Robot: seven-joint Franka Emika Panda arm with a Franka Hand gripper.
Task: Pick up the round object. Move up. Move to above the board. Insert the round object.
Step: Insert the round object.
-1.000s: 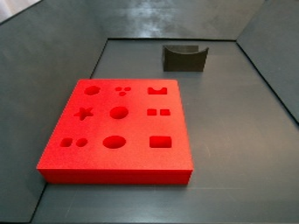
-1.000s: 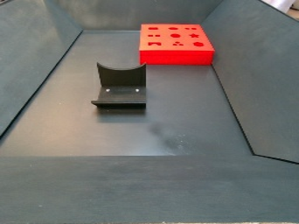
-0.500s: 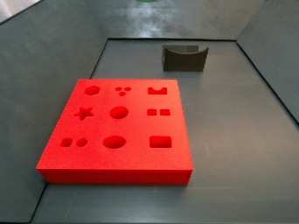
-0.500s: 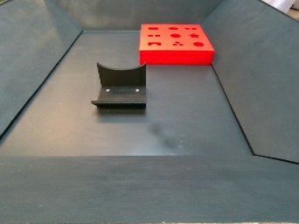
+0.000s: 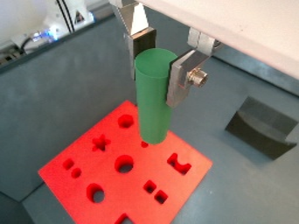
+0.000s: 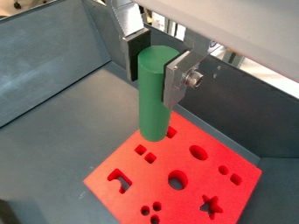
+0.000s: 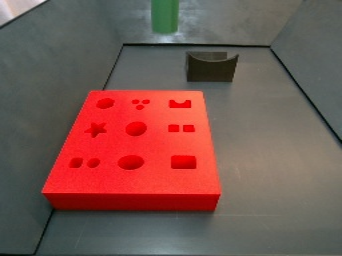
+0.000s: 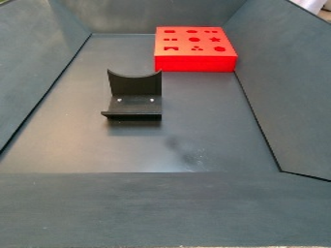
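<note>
My gripper (image 5: 162, 61) is shut on the round object (image 5: 153, 96), a slim green cylinder peg held upright high above the board (image 5: 82, 171). It shows the same way in both wrist views: gripper (image 6: 156, 72), peg (image 6: 153, 94), red board with shaped holes (image 6: 181, 179) below. In a side view only the peg's lower end (image 7: 163, 15) shows at the top edge, above the far side of the board (image 7: 134, 150); the gripper itself is out of frame. In a side view the board (image 8: 195, 47) lies at the far end, and neither peg nor gripper shows.
A dark grey notched block stands on the floor away from the board (image 7: 211, 65), (image 8: 134, 95), (image 5: 264, 128). Sloped grey walls enclose the bin floor (image 8: 168, 145) on all sides.
The green peg has come down into a side view from the top edge; one second ago it was not visible, half a second ago only its tip showed.
</note>
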